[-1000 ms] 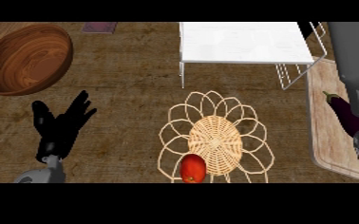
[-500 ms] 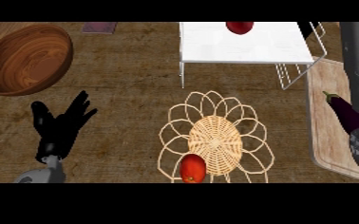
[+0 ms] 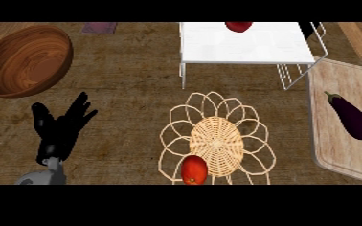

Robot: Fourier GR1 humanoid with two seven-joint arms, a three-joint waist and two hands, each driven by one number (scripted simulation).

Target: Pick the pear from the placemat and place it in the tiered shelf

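Brown wood-grain counter (image 3: 127, 100), seen from above.

Surroundings:
- A large round brown wooden bowl (image 3: 32, 60) sits at the counter's far-left, partly cut by the left edge.
- A small mauve rectangular item (image 3: 99, 27) lies at the far edge, just right of the bowl. What it is cannot be told.
- A white tiered shelf with a wire frame (image 3: 247, 45) stands at the far edge, right of centre. A dark red rounded fruit (image 3: 239, 26) lies on its top panel at the far side, partly cut off.
- A dark shape (image 3: 308, 28) shows at the shelf's far-right corner and cannot be identified.
- A pale wooden cutting board (image 3: 332, 139) lies along the right edge, with a dark purple eggplant (image 3: 346, 115) on it.

Task item: the pear is the dark red fruit on the shelf's top panel. Another item, red-orange, lies on the round woven wicker placemat with looped petal border (image 3: 218, 141), at the mat's near-left rim. The placemat lies near the counter's near edge, centre-right, just in front of the shelf. Bare counter lies between mat and shelf legs.

Hand: the black left hand (image 3: 60, 124) shows at the near-left of the counter. Its fingers are spread and straight, pointing toward the far edge, with nothing in its grasp. The red-orange item lies well to its right and slightly nearer the near edge, with bare counter between them. The right hand does not show.
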